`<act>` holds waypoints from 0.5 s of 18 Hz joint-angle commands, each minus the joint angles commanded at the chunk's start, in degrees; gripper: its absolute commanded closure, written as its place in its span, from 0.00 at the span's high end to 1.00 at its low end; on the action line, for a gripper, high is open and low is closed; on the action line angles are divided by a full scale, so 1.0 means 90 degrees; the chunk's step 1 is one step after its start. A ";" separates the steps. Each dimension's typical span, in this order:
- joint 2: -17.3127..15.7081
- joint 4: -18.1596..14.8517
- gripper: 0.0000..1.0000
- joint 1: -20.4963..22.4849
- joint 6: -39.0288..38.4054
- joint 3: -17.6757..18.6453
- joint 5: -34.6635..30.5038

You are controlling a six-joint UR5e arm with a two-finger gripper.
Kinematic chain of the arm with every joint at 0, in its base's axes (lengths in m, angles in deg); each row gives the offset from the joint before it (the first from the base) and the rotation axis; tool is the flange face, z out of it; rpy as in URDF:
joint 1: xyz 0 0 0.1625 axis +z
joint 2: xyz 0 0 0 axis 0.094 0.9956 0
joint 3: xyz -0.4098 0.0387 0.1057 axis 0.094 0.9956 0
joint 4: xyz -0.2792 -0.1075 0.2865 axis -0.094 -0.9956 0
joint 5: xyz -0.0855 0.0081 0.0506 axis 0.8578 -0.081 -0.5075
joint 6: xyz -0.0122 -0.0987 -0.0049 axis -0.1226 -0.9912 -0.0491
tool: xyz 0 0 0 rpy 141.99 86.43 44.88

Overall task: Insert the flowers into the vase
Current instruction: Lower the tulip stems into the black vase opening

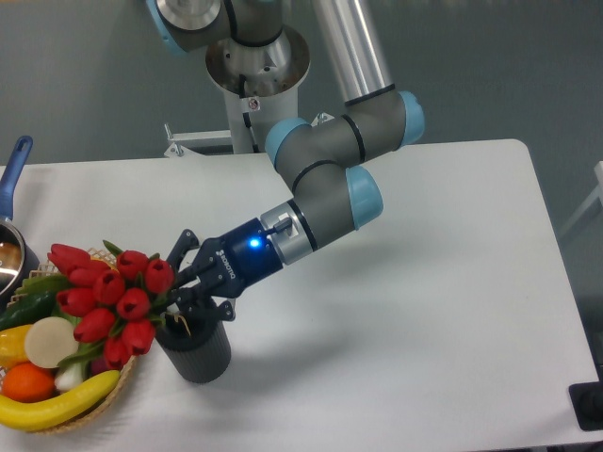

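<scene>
The flowers are a bunch of red tulip buds with green leaves, held tilted, heads pointing left over the basket. Their stem ends reach down into the mouth of the vase, a short dark grey ribbed cylinder near the table's front left. My gripper comes in from the right, low over the vase's mouth, and is shut on the flowers' stems just above the rim. The stem tips inside the vase are hidden.
A wicker basket of fruit and vegetables, with a banana along its front, stands directly left of the vase. A blue-handled metal pot sits at the far left edge. The arm's base rises behind the table.
</scene>
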 joint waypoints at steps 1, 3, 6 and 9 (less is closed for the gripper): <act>0.0029 0.0000 0.20 0.0048 0.0010 -0.0019 0.0000; 0.0088 0.0000 0.21 0.0078 0.0020 0.0000 -0.0010; 0.0098 0.0000 0.23 0.0088 0.0166 0.0068 -0.0039; 0.0088 0.0000 0.26 0.0078 0.0186 0.0146 -0.0049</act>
